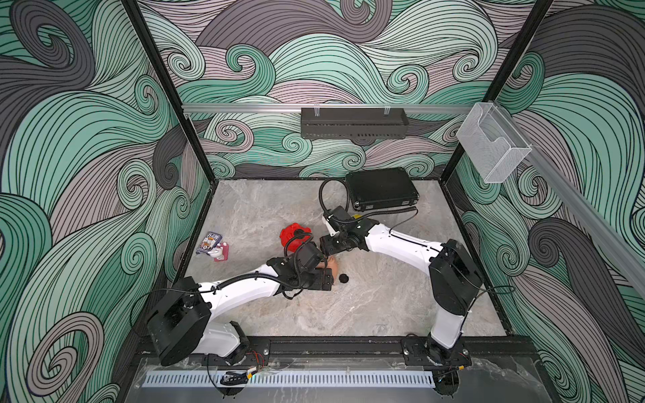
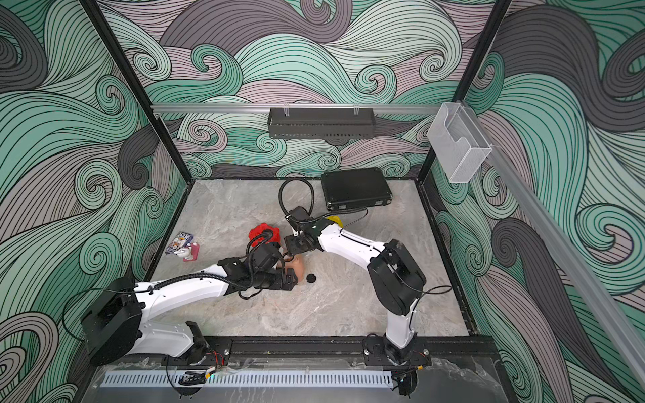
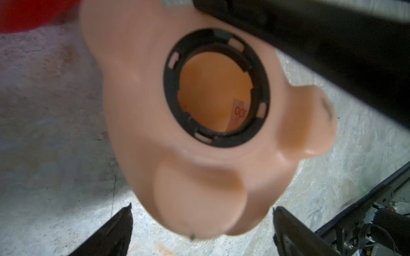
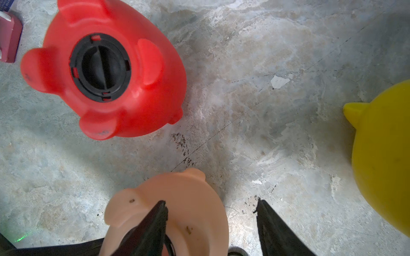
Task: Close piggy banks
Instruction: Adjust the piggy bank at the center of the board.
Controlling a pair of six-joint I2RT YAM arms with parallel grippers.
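Note:
The peach-pink piggy bank [image 3: 137, 93] lies belly up on the table. Its round belly hole [image 3: 215, 93] is uncovered inside a black ring, and a banknote shows inside. My left gripper [image 3: 203, 207] is open, one finger on each side of the pig's end with a gap at both. My right gripper [image 4: 211, 201] is open, one finger [image 4: 155, 221] above the pig's belly and the other over bare table. In both top views the two grippers [image 1: 330, 277] [image 1: 324, 248] crowd over this pig [image 1: 334, 266] [image 2: 299, 264]. The red piggy bank [image 4: 142, 99] [image 1: 291, 234] lies belly up with a black plug [image 4: 101, 66] in its hole. The yellow piggy bank [image 4: 381, 155] [image 2: 333, 220] is mostly hidden.
A loose black round plug [image 1: 343, 278] [image 2: 311, 278] lies on the table just beside the peach pig. A black rectangular case [image 1: 382, 190] sits at the back. A card pack [image 1: 209, 241] and a small pink and white item [image 1: 221, 252] lie at the left edge.

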